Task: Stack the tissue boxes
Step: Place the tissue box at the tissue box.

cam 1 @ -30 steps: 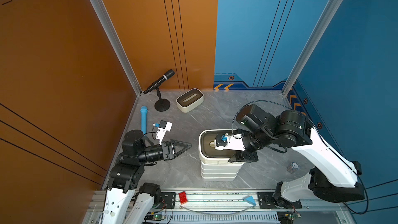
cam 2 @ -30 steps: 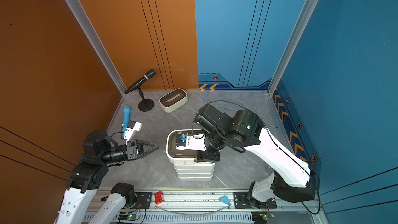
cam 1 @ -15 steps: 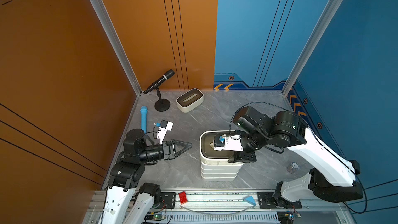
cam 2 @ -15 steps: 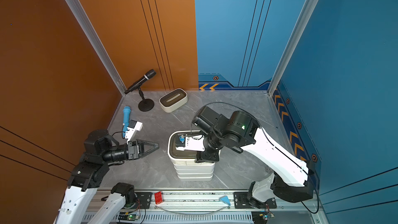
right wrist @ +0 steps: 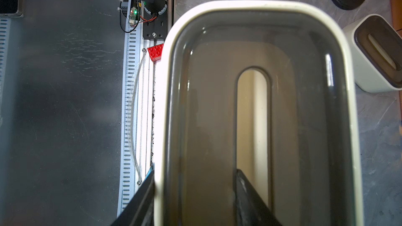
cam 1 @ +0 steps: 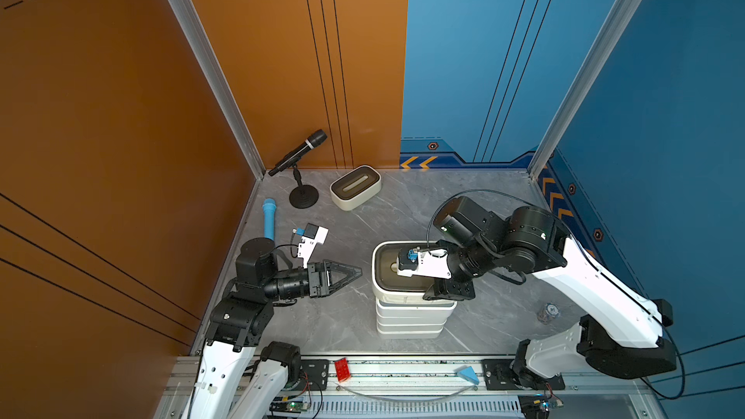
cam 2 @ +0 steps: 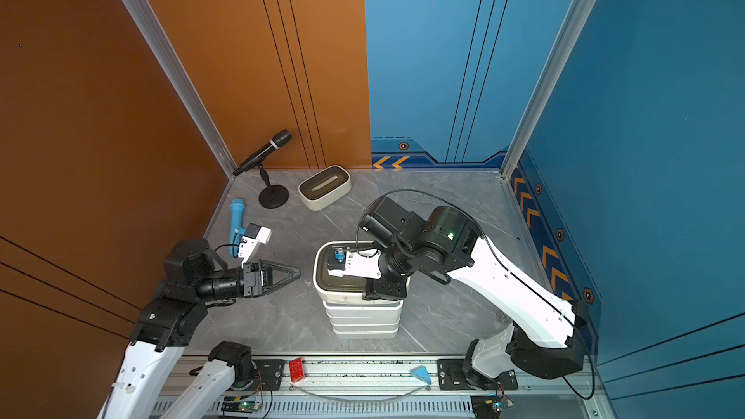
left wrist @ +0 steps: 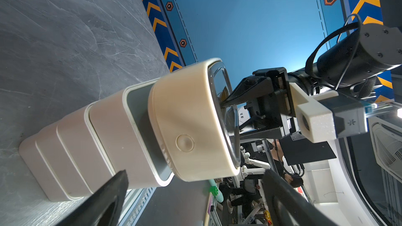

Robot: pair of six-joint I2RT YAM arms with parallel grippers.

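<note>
A stack of tissue boxes [cam 1: 411, 318] [cam 2: 365, 322] stands mid-table, its cream sides also showing in the left wrist view [left wrist: 91, 148]. Over it is a cream tissue box with a dark brown lid [cam 1: 379, 276] [cam 2: 322, 288] [left wrist: 185, 114] [right wrist: 217, 105], set slightly toward the left. My right gripper [cam 1: 439, 282] [cam 2: 383, 286] [left wrist: 228, 116] [right wrist: 194, 181] is shut on its front wall, one finger in the lid slot and one outside. My left gripper [cam 1: 354, 274] [cam 2: 296, 272] [left wrist: 194, 177] hangs open and empty left of the stack. Another brown-lidded tissue box [cam 1: 354, 189] [cam 2: 324, 189] [right wrist: 378, 55] lies at the back.
A black microphone on a round stand [cam 1: 300, 195] and a blue microphone [cam 1: 269, 219] are at the back left. A small round object [cam 1: 547, 313] lies right of the stack. A red brick [cam 1: 342, 368] and a blue wedge [cam 1: 467, 374] sit on the front rail.
My right arm has edged a little to the left with the brown-lidded box in its grip. The left arm has edged a little to the right.
</note>
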